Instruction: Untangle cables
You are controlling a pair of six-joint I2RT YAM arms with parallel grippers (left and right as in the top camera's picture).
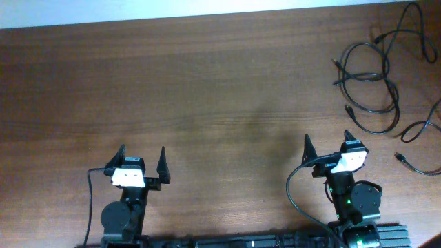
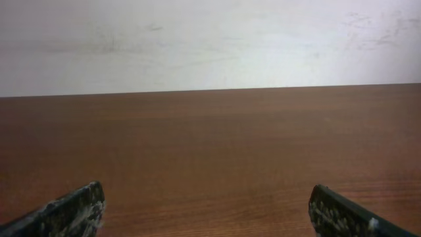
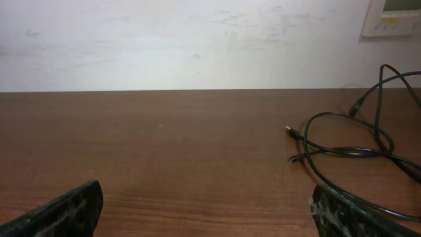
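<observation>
your left hand [image 1: 142,149] and right hand [image 1: 328,141] sit wide open and empty at the near edge of the counter [image 1: 207,83]. the cables [image 1: 365,77] lie looped at its far right. they look light and limp, likely best pinched on a free strand beside a plug.

No text can be read anywhere; the wall panel [image 3: 397,17] beyond the desk's far right corner bears only blurred marks.
</observation>
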